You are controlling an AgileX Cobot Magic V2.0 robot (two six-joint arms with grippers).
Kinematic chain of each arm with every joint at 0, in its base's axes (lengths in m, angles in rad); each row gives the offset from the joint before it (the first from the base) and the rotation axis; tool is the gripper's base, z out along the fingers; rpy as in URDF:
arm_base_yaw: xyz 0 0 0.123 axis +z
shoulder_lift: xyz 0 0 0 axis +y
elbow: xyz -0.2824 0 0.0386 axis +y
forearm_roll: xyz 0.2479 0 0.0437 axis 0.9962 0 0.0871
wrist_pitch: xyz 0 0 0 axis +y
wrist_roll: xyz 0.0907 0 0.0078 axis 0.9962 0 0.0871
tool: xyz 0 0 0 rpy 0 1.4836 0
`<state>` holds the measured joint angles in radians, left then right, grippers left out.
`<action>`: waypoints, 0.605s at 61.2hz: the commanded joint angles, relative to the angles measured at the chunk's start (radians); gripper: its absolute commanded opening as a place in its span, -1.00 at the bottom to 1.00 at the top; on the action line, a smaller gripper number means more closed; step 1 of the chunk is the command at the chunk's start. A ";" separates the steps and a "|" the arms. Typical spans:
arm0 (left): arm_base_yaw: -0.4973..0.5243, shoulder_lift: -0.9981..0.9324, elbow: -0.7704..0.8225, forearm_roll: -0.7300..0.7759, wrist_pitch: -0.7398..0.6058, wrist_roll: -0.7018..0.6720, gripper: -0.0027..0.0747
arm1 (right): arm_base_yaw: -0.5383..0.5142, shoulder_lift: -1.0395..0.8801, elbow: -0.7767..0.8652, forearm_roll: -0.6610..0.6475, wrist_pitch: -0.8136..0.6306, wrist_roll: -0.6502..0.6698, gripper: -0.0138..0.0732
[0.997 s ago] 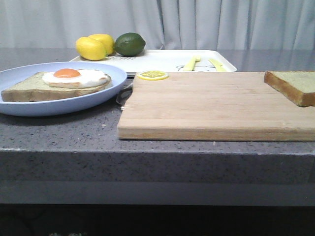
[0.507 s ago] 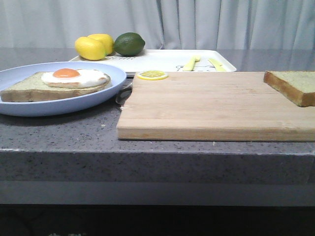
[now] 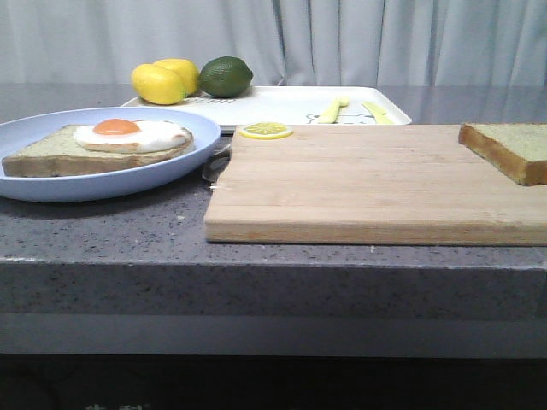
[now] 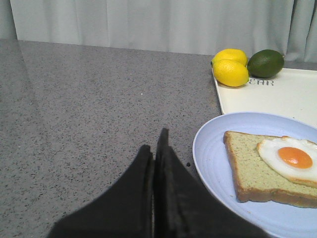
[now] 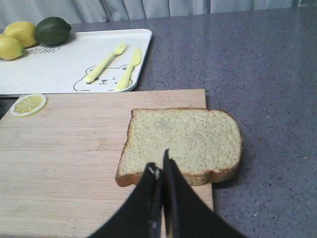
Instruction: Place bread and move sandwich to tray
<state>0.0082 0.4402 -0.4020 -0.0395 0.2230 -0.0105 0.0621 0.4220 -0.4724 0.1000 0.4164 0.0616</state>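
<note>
**Bread on the board, sandwich on the plate**

While both pincers stay pressed together on nothing, the left pincer [image 4: 157, 148] hangs beside the plate [image 4: 208, 144] bearing the sandwich [image 3: 98, 147]. The right pincer [image 5: 159, 168] hovers over the bread [image 5: 183, 141], which overhangs the cutting board [image 3: 359, 184]. The tray [image 3: 291, 104] lies behind.

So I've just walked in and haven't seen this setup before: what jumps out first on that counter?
The sandwich, toast topped with a fried egg, sits on a pale blue plate at the left. A wooden cutting board fills the middle, with the bare bread overhanging its right edge and a lemon slice at its far left corner. Behind lies the white tray with two lemons and an avocado.
</note>
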 commanded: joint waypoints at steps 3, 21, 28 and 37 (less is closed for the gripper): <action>0.001 0.012 -0.037 -0.002 -0.097 0.001 -0.76 | -0.008 0.014 -0.038 0.006 -0.086 -0.008 -0.28; 0.001 0.012 -0.037 -0.002 -0.101 0.001 0.82 | -0.008 0.016 -0.036 0.011 -0.099 -0.008 0.79; 0.001 0.012 -0.037 -0.002 -0.101 0.001 0.80 | -0.008 0.049 -0.056 0.015 -0.093 -0.008 0.79; 0.001 0.012 -0.037 -0.002 -0.101 0.001 0.80 | -0.015 0.172 -0.163 0.016 -0.042 -0.006 0.79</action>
<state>0.0082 0.4402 -0.4020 -0.0395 0.2070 -0.0105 0.0604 0.5262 -0.5462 0.1138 0.4240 0.0616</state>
